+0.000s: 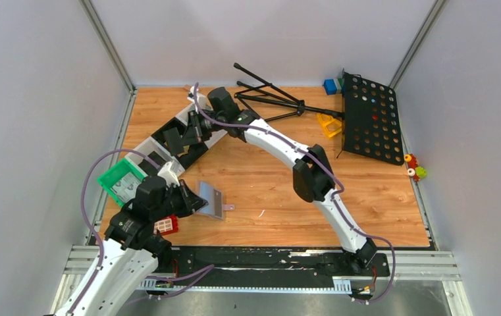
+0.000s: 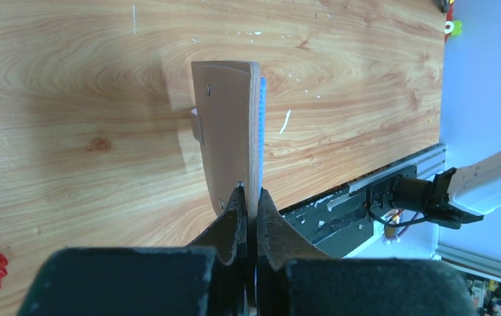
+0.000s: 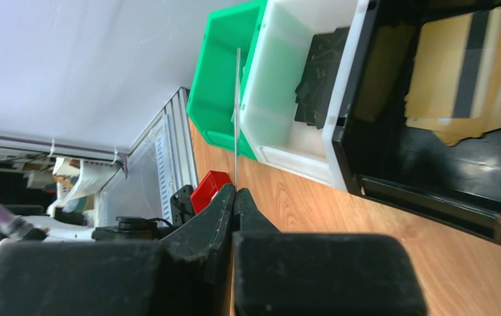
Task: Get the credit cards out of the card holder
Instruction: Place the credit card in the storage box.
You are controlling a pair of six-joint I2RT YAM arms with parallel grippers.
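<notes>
smooth grained wood table [image 2: 70, 79], matt tan leather-like card holder [image 2: 228, 131], glossy plastic white bin [image 3: 277, 72].

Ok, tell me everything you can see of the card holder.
The card holder is a flat, stiff-looking rectangle. One face is blue-grey, the other salmon-tan with two small dark studs, and a small tab juts from one side. The left gripper is shut on its near end, holding it tilted, blue-grey face up, over the wood table. Whether it touches the table cannot be told.
</notes>
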